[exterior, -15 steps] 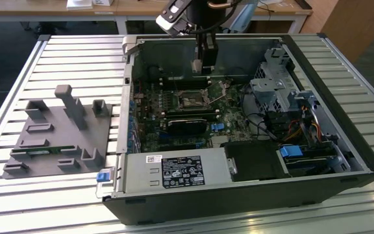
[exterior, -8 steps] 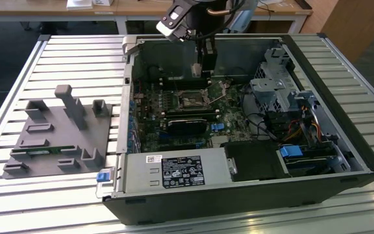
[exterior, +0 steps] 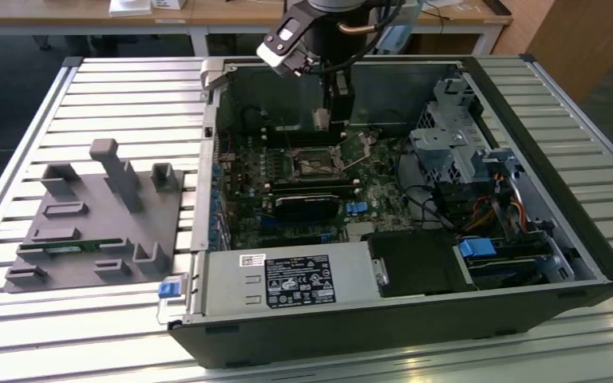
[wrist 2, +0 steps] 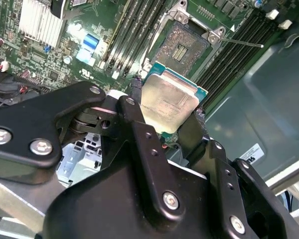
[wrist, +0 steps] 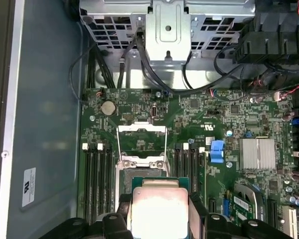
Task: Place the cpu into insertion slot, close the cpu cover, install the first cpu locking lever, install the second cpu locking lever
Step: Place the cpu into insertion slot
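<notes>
The exterior view takes in the whole open computer case on the slatted tabletop, with a grey fixture just beside it on the exterior view's left. The arm stands over the case's far edge. Its pincer hangs inside the case above the green board, near the insertion slot but apart from it. The second wrist view gives the grasp close up. The 2 black fingers are closed on opposite edges of the cpu, its metal top towards the camera, held in the air clear of the board. Beyond it the slot's dark centre lies bare, with a thin locking lever swung out beside it. The first wrist view adds the cpu cover, flipped up and off the slot, and the memory slots close on 2 sides of the socket. The bare case floor leaves open room along 1 edge of the board. A drive cage and cables crowd another edge.
</notes>
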### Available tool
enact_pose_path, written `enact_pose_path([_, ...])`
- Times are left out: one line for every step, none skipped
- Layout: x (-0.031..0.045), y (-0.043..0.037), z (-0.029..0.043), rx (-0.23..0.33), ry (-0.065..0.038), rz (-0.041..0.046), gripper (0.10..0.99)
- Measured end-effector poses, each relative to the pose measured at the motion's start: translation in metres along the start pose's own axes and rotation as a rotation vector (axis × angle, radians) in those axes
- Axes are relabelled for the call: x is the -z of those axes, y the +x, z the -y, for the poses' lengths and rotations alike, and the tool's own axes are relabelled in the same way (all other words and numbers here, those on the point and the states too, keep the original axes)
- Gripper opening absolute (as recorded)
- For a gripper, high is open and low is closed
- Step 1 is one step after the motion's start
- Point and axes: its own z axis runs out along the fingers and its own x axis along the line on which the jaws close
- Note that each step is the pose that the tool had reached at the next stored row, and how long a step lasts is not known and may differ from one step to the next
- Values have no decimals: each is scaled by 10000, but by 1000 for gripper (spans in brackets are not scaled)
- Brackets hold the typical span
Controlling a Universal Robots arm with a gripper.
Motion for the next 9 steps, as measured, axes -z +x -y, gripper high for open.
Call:
enact_pose_path([-15, 0, 1, 0, 0, 1, 537])
enact_pose_path([-29, -1, 3, 0, 0, 1, 537])
enact_pose_path([-42, -1, 4, 0, 0, 0, 537])
enact_pose_path([-54, -1, 5, 0, 0, 0, 537])
enact_pose_path([-67, -1, 6, 1, 0, 0, 537])
enact_pose_path([-78, -2, 7, 0, 0, 0, 537])
enact_pose_path([-89, -2, 8, 0, 0, 0, 537])
enact_pose_path([-101, -2, 10, 0, 0, 1, 537])
enact_pose_path([-113, -3, 11, 0, 0, 1, 537])
